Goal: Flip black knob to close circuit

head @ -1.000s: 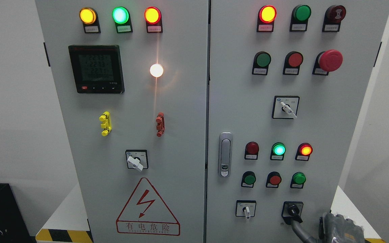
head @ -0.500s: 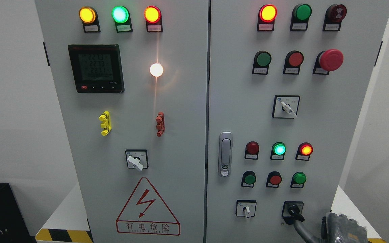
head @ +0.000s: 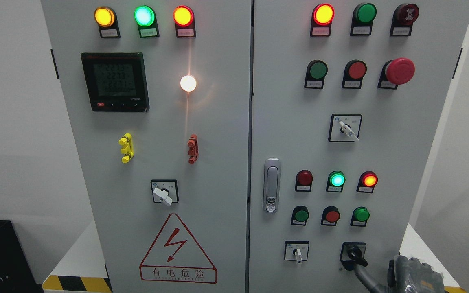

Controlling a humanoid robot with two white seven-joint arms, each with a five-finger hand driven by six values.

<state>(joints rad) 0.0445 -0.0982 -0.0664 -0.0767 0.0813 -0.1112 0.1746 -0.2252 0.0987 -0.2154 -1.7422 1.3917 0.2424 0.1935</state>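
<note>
At lower right, right hand (head: pixel 413 274) cropped by frame edge, one finger touching black knob (head: pixel 353 254), grip indiscernible.

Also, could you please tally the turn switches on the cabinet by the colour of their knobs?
White knobs: 3
Black knob: 1
Total: 4
</note>
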